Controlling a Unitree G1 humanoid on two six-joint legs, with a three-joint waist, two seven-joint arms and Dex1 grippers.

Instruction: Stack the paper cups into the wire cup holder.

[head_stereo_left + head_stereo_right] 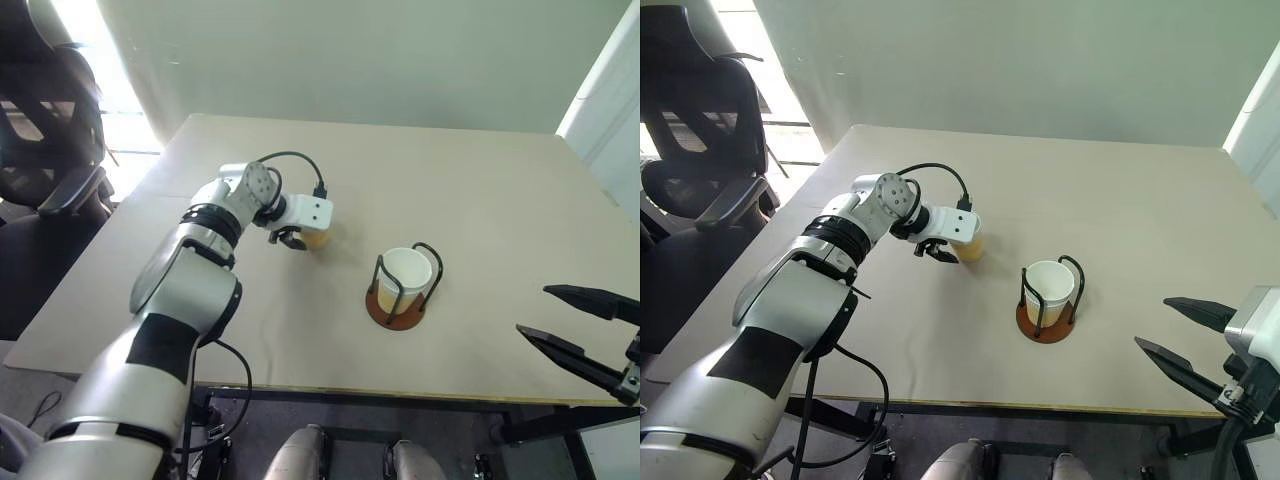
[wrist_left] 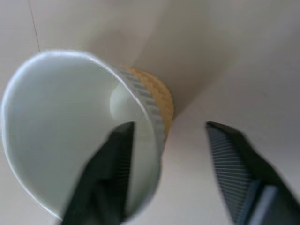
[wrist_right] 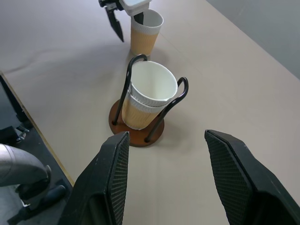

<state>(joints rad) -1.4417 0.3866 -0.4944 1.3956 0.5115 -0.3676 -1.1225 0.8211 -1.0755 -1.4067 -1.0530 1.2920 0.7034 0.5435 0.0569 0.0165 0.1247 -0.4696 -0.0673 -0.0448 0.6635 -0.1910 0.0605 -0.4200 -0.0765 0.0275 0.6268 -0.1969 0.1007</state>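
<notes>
Item, nearest: right gripper [image 3: 166, 180], two black fingers spread wide, empty, at the table's near edge. Left gripper [image 2: 171, 176]: jaws apart, one finger [image 2: 105, 178] inside the loose tan-yellow tapered paper cup [image 3: 146, 32], the other outside its wall, not yet clamped. Beyond: black wire cup holder on a rust-brown disc base [image 3: 137, 130], two nested cups [image 3: 149, 96] already seated. Beige tabletop [image 1: 480, 200]. Step in hand: gripping the third cup; next likely calls for closing, lifting, lowering between the loops. The cup's body is partly hidden in head views.
</notes>
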